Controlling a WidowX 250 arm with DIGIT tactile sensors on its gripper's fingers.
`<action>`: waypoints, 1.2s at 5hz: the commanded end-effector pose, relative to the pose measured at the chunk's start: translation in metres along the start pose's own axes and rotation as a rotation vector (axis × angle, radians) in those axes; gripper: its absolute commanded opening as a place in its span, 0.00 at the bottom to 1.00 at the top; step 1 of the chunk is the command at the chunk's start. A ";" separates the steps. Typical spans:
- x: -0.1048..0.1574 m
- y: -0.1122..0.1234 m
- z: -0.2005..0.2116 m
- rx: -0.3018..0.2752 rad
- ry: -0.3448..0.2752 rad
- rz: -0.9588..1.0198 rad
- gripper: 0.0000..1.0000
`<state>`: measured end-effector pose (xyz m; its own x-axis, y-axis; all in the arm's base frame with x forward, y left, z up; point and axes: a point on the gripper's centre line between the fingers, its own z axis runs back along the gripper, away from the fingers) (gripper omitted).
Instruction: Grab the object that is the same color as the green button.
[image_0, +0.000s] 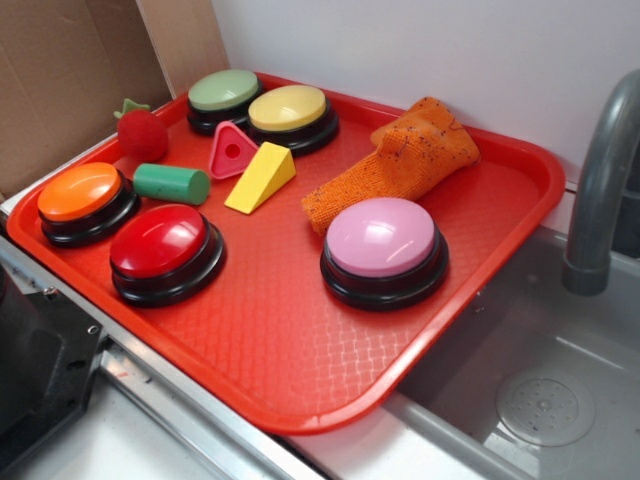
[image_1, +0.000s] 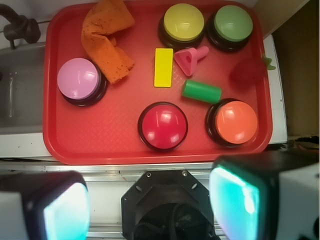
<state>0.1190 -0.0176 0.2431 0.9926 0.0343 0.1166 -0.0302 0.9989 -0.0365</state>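
jaws of the gripper (image_1: 150, 205) stood open, high above the tray (image_1: 100, 145); green cylinder (image_1: 201, 92) lay untouched near the orange button (image_1: 232, 23): nothing grabbed yet.

Pincer (image_1: 150, 200) pads — blurred, edge-cropped.

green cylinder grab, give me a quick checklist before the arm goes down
1. Target found: green cylinder lies on its side on the tray: ok.
2. Colour match with green button: ok.
3. Top of cylinder uncovered: ok.
4. Room for fingers: orange button and pink triangle sit close: cannot tell.
5. Gripper open: fingers wide apart: ok.
6. Gripper above cylinder: it hangs over the tray's near edge: not ok.
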 end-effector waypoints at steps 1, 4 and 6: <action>0.000 0.000 0.000 0.000 0.000 0.000 1.00; 0.044 0.051 -0.050 -0.100 0.049 0.717 1.00; 0.059 0.086 -0.102 0.009 0.002 1.210 1.00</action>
<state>0.1918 0.0631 0.1387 0.3163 0.9486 -0.0120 -0.9455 0.3142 -0.0861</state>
